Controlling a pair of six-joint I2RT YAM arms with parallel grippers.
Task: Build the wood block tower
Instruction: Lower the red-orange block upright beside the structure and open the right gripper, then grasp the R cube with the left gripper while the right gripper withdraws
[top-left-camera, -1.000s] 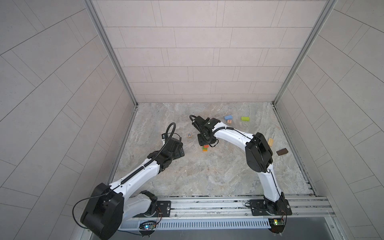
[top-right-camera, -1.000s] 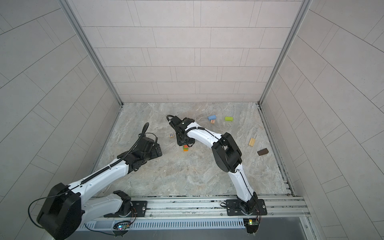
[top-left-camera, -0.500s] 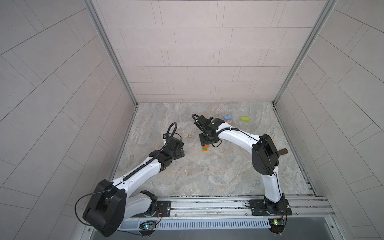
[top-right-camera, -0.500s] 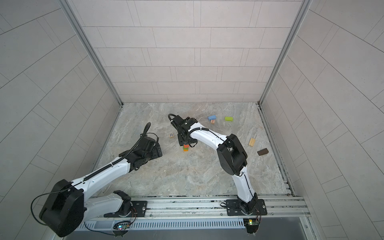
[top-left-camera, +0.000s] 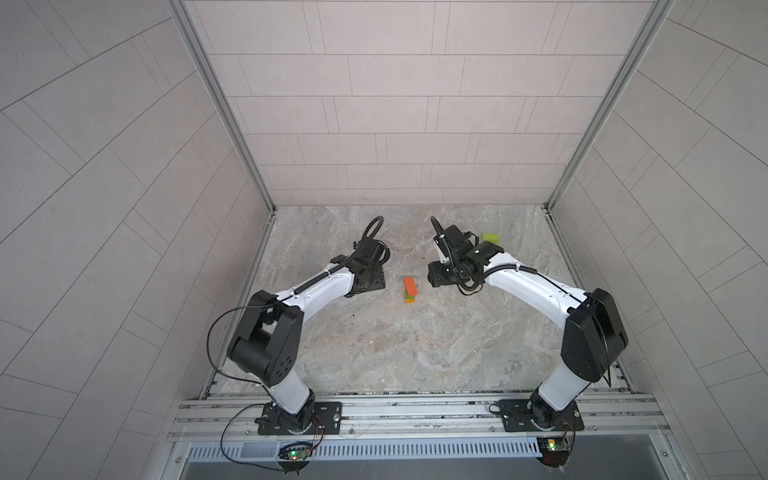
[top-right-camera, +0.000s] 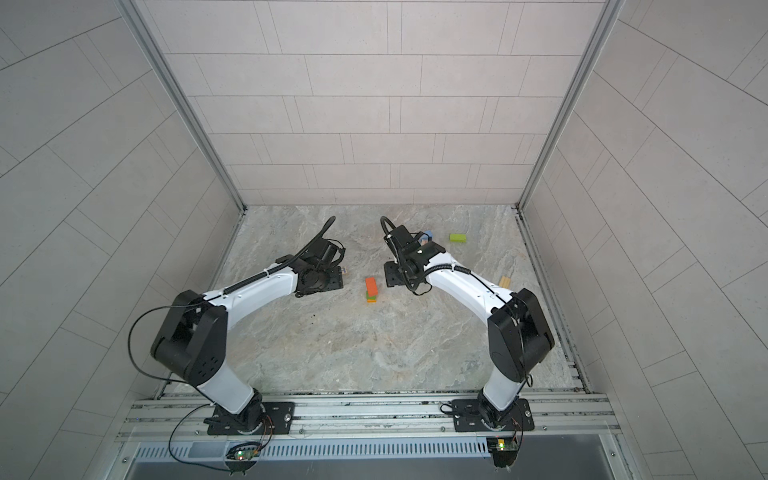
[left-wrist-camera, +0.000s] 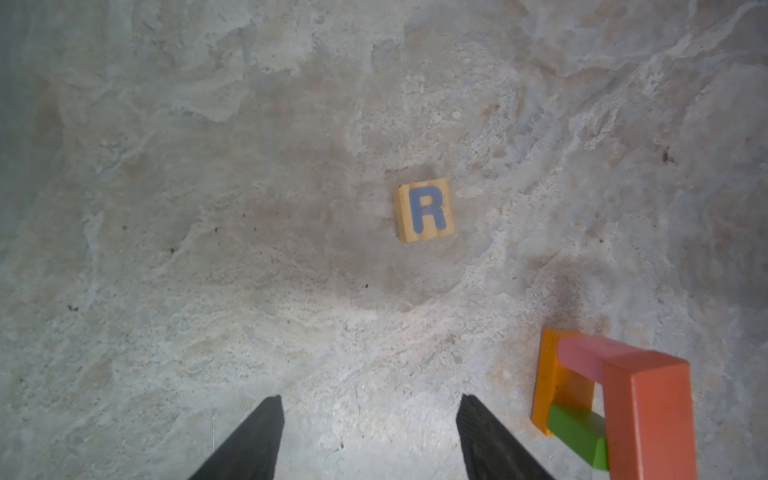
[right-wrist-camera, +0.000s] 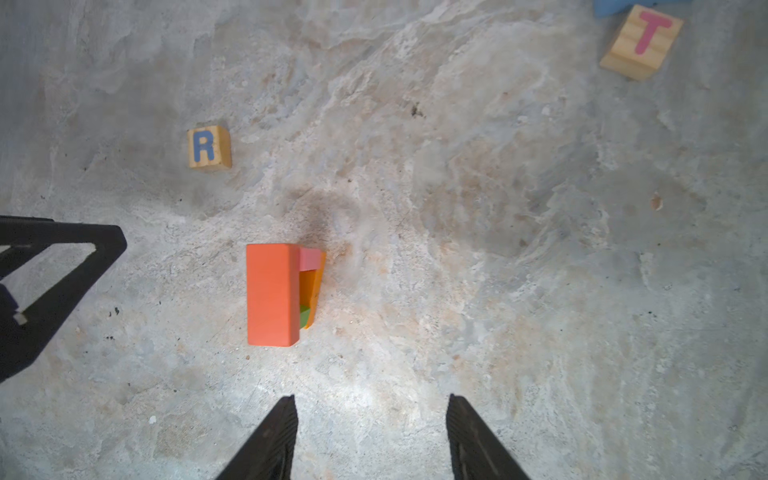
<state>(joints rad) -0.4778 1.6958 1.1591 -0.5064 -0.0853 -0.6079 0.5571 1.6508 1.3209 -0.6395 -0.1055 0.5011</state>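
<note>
Cube lettered R (left-wrist-camera: 424, 211): looks light, rigid, smooth-faced; calls for pinch across opposite flat sides; left gripper (left-wrist-camera: 370, 399) and right gripper (right-wrist-camera: 371, 398) both parted, empty.

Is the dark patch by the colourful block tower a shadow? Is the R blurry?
Right wrist view: it looks like a soft shadow beside the tower of orange, pink and green wood blocks. Left wrist view: the tan wooden R cube looks slightly soft.

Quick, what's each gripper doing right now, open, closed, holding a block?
Left gripper: open, holding nothing.
Right gripper: open, holding nothing.
</note>
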